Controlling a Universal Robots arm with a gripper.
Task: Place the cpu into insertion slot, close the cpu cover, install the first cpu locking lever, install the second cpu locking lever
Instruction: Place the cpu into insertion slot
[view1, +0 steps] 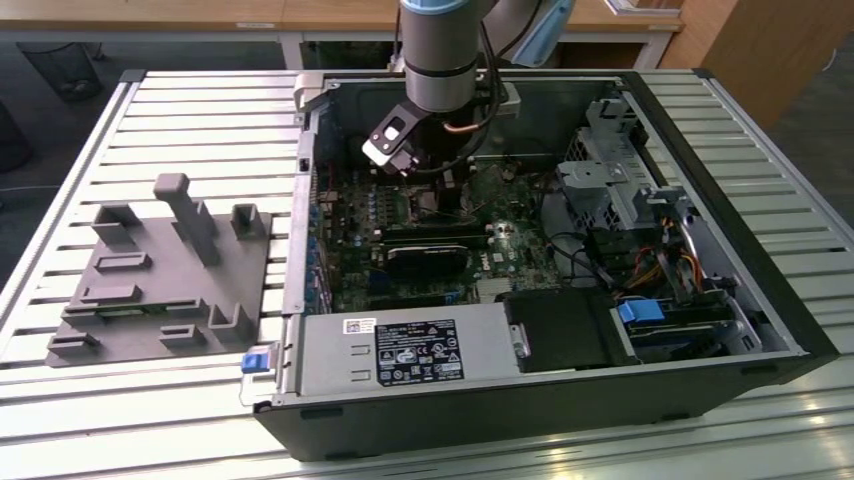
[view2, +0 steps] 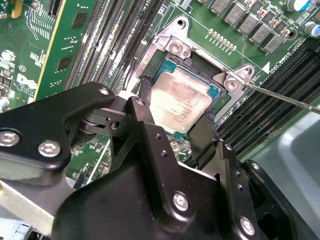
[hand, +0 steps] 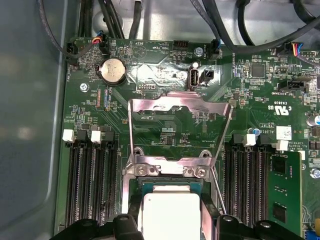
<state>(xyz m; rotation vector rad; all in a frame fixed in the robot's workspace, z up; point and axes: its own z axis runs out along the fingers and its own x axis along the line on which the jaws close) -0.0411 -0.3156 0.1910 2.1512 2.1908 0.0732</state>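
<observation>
The cpu (view2: 179, 97), a silvery square chip with a teal rim, lies in the insertion slot (view2: 199, 60) on the green board. My gripper (view2: 175, 109) hangs right over it, one black finger (view2: 146, 97) against each of two opposite edges, and it is open around the chip. In the first wrist view the cpu (hand: 170, 210) sits between the fingers (hand: 131, 217). Beyond it, the cpu cover (hand: 170, 98) stands swung open on its hinge. A thin locking lever (view2: 285, 99) sticks out beside the socket. In the exterior view my gripper (view1: 434, 195) reaches down into the open computer case.
Long black memory slots (hand: 92, 185) flank the socket on both sides. The case (view1: 747, 230) holds a drive cage, cables and a power supply (view1: 414, 352). A grey fixture block (view1: 160, 270) rests on the slatted table at the exterior view's left.
</observation>
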